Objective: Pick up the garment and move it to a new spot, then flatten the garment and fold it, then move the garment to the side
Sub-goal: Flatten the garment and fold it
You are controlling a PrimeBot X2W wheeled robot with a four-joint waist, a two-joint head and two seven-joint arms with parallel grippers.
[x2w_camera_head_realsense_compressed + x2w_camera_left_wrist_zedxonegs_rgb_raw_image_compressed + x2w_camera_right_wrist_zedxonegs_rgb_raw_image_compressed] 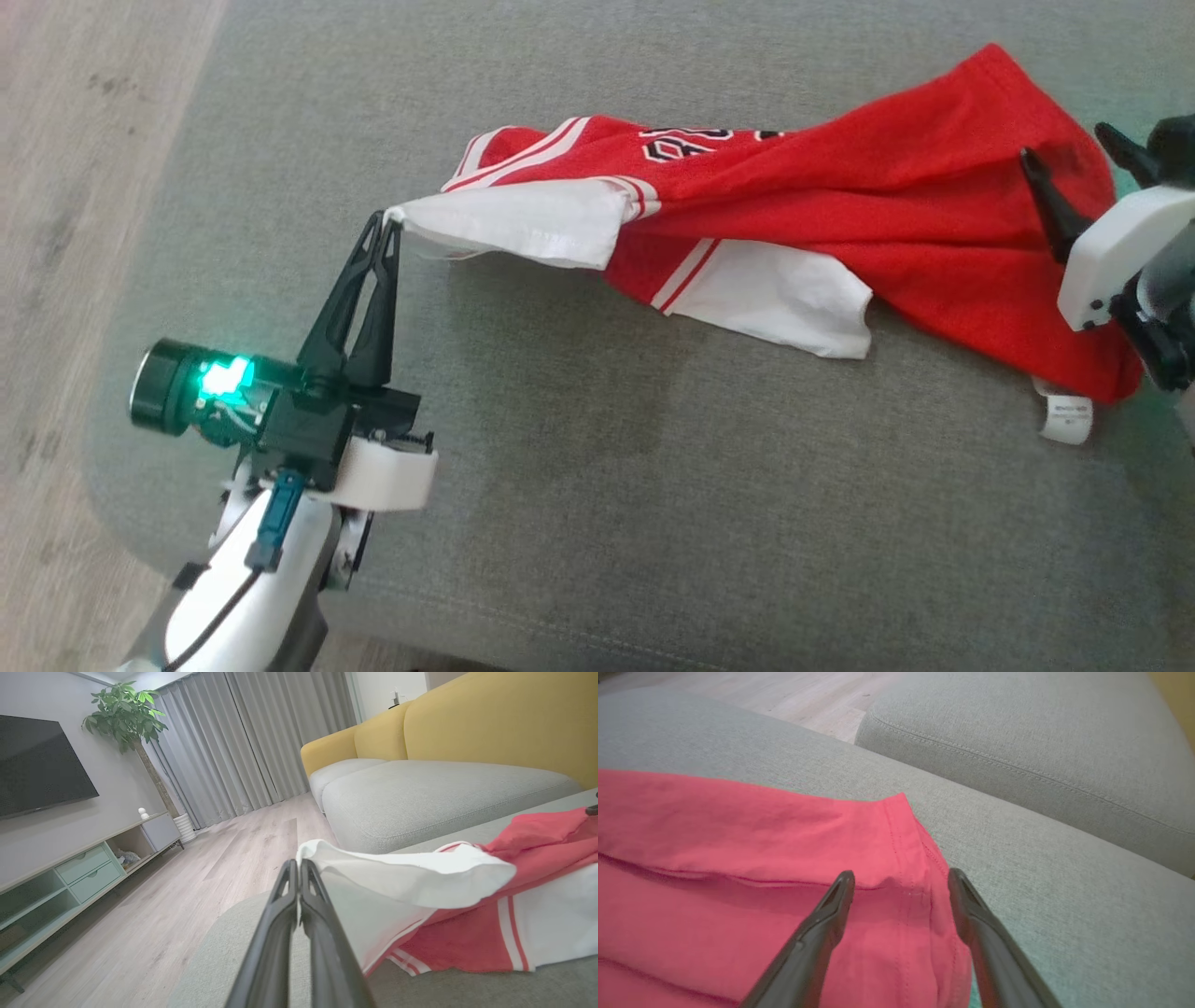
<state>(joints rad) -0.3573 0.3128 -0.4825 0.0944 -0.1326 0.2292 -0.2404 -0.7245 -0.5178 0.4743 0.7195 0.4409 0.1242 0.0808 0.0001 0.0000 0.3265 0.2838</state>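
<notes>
The garment (840,215) is a red jersey with white sleeves and white stripes, lying crumpled across the grey cushion (597,467). My left gripper (390,222) is shut on the tip of a white sleeve (523,222), which is pulled out to the left. In the left wrist view the closed fingers (298,863) pinch that sleeve's edge (397,872), with red cloth (467,938) behind. My right gripper (1066,145) is open over the garment's red hem at the far right. In the right wrist view its fingers (901,877) straddle the hem corner (915,858).
A white label (1067,417) sticks out below the hem. Wood floor (65,233) lies left of the cushion's rounded edge. The left wrist view shows a yellow-backed sofa (490,723), a TV cabinet (84,863) and a potted plant (126,714).
</notes>
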